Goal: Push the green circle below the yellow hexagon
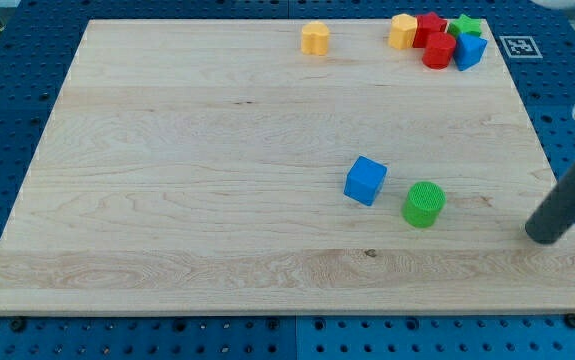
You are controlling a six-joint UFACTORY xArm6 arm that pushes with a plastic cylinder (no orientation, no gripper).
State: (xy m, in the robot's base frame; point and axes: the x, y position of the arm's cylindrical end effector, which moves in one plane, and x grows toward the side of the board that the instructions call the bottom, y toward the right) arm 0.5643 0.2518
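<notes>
The green circle [424, 204], a short ridged cylinder, stands on the wooden board [197, 180] at the lower right of the view. Two yellow blocks sit near the view's top. One [402, 31] looks six-sided and touches a cluster of blocks at the top right. The other [314, 38] stands alone to its left, and its shape is not clear. My tip [543, 237] rests on the board to the right of the green circle, slightly lower in the view. It is well apart from the circle and touches no block.
A blue cube [365, 181] lies just left of the green circle. The top-right cluster holds a red star [429, 24], a red round block [439, 51], a green star [465, 25] and a blue block [470, 51]. A black-and-white marker [517, 46] lies by the board's right edge.
</notes>
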